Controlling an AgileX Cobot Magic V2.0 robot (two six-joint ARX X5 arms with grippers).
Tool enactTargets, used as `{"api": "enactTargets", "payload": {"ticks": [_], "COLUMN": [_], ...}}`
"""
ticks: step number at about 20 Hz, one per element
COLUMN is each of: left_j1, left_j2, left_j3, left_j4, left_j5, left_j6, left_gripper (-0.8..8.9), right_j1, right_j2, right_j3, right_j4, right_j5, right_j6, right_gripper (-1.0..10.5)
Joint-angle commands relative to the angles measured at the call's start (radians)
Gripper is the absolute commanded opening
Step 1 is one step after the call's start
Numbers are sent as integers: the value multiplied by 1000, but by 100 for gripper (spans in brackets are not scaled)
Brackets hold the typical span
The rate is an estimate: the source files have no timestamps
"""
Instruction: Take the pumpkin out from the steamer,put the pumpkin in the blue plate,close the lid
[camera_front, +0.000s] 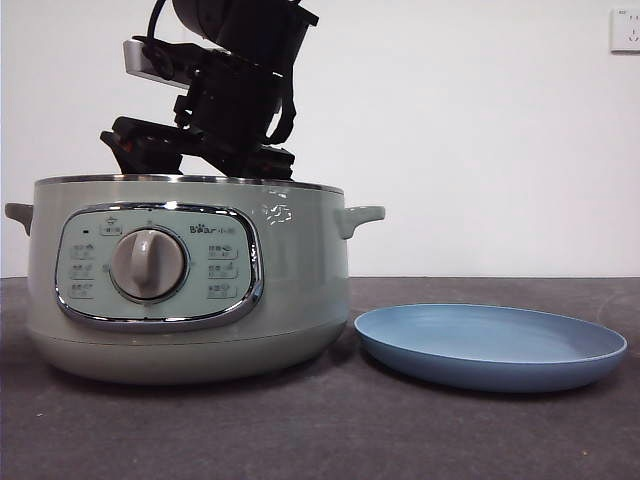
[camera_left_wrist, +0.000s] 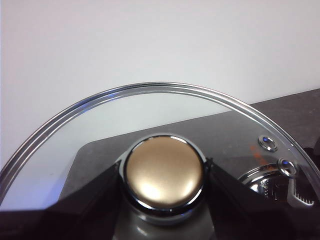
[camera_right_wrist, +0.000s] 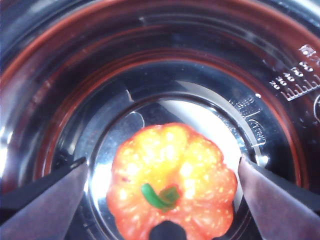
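Observation:
The sage-green steamer (camera_front: 190, 280) stands at the left with no lid on it. My right arm (camera_front: 225, 100) reaches down into it from above. In the right wrist view the right gripper (camera_right_wrist: 162, 161) is open inside the shiny pot (camera_right_wrist: 280, 65), one jaw on each side of the orange pumpkin (camera_right_wrist: 175, 175), which sits on the pot's floor with its green stem up. My left gripper (camera_left_wrist: 164, 167) is shut on the knob (camera_left_wrist: 164, 177) of the glass lid (camera_left_wrist: 150, 107) and holds it up in front of the white wall. The blue plate (camera_front: 490, 345) lies to the right of the steamer with nothing on it.
The dark table (camera_front: 320, 430) runs in front of the steamer and plate. A white wall stands behind, with a socket (camera_front: 625, 30) at the top right. The left arm and the lid do not show in the front view.

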Motion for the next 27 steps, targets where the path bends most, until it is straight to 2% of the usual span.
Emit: {"api": "enactTargets", "payload": {"ticks": [1,2,3,4,9,14,17,20,24,27], "left_j1": [0,0,0,0,-1,-1,-1,-1,-1,-1], "left_j2": [-12,-12,-12,-12,-12,6,26,60,97,131], "left_j3": [10,10,10,10,10,10,10,10,10,10], "left_j4": [35,32,29,26,18,61,100,128,135,138], "left_j5": [-6,-6,-5,-5,-4,3,78,83,158,163], "left_j6": [13,13,13,13,12,12,12,11,7,7], "left_gripper": [-9,-9,-9,-9,-9,-9,-9,-9,-9,-9], "right_j1": [-4,-4,-5,-5,-5,-56,-153,-258,-341,-378], "right_j2": [16,16,16,16,-51,-279,-389,-436,-554,-670], "right_j3": [0,0,0,0,1,1,0,-19,-204,-403], "right_j4": [-12,-23,-28,-28,-53,-287,-492,-623,-565,-400], "right_j5": [-2,-1,-1,-1,5,13,114,226,403,390], "right_j6": [21,21,21,21,21,30,124,230,312,312], "right_gripper": [386,197,55,-7,-3,-3,-3,-3,-3,-3]}}
